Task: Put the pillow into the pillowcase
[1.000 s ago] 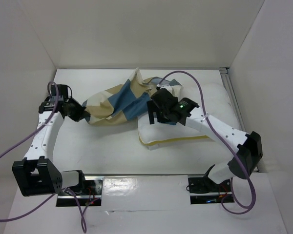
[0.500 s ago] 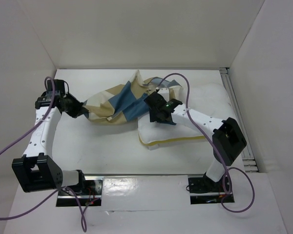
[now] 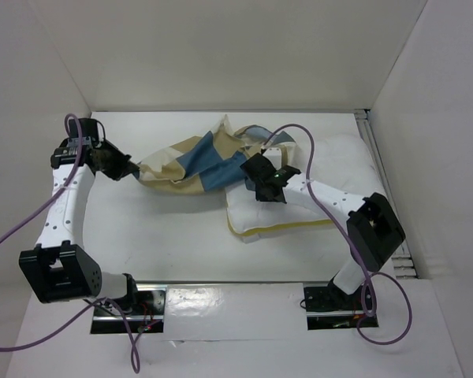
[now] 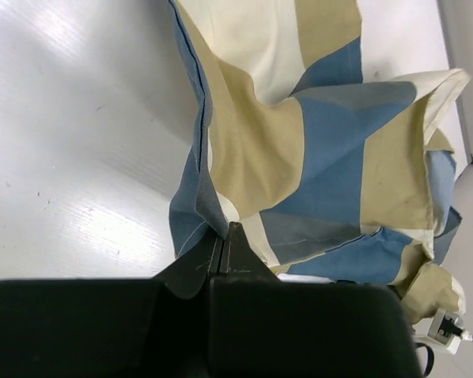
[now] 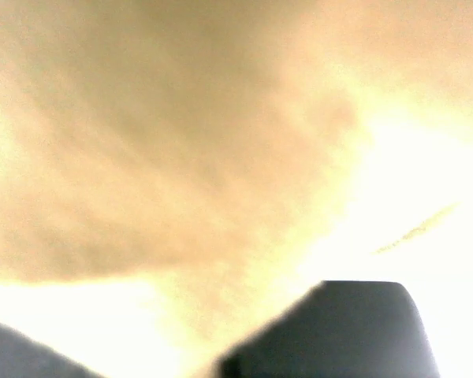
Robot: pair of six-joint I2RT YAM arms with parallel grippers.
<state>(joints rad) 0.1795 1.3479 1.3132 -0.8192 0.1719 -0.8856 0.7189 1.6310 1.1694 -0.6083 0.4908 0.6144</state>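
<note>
The checked blue, tan and cream pillowcase [image 3: 193, 161] lies stretched across the back of the table, rumpled and lifted at its left end. My left gripper [image 3: 134, 168] is shut on that left end; in the left wrist view the cloth [image 4: 323, 142] runs out from the closed tips [image 4: 225, 236]. The white pillow [image 3: 307, 209] with its yellow edge band lies to the right, its upper left part under the pillowcase. My right gripper [image 3: 255, 172] is pressed into the cloth where pillowcase meets pillow. The right wrist view is filled with blurred tan cloth [image 5: 181, 142] over two dark fingers [image 5: 363, 331]; whether its jaws are shut cannot be made out.
White walls enclose the table on the left, back and right. A metal rail [image 3: 376, 153] runs along the right side past the pillow. Purple cables [image 3: 303, 146] loop over both arms. A white cable plug [image 4: 445, 327] shows at the lower right of the left wrist view.
My left gripper has drawn the pillowcase's end left and back, stretching the cloth. The right gripper has shifted into the cloth at the pillow's upper left, and its elbow has swung.
</note>
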